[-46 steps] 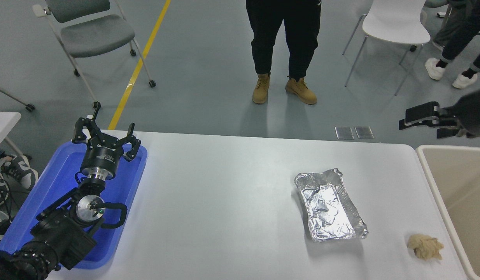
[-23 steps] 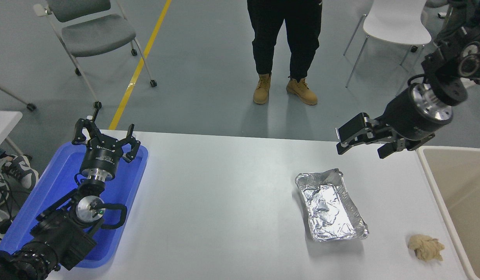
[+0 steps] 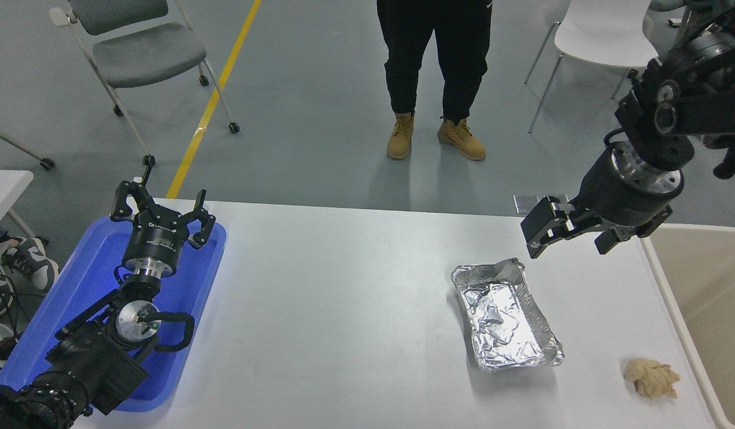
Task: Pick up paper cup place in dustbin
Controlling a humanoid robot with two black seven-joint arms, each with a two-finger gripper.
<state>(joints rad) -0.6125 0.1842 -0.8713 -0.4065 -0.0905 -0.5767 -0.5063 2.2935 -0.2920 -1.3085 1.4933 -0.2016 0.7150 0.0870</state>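
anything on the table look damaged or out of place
Yes. The foil tray is crumpled and dented, lying askew right of centre. A crumpled tan paper wad sits loose near the dustbin. No paper cup is visible anywhere.

Smooth matt white tabletop [image 3: 355, 286]; crinkled shiny foil tray [image 3: 504, 316]; glossy blue plastic tray [image 3: 75, 298]; crumpled tan paper wad [image 3: 651, 378]; matt beige dustbin [image 3: 710, 280].

Your right claw [image 3: 570, 238] hangs over the table's [image 3: 343, 286] far right part. The foil tray [image 3: 504, 316] lies just nearer you and left of it, the paper wad [image 3: 651, 378] nearer still, to its right. The dustbin [image 3: 671, 286] sits right of it, the tray [image 3: 75, 298] far left under your left claw [image 3: 160, 211].
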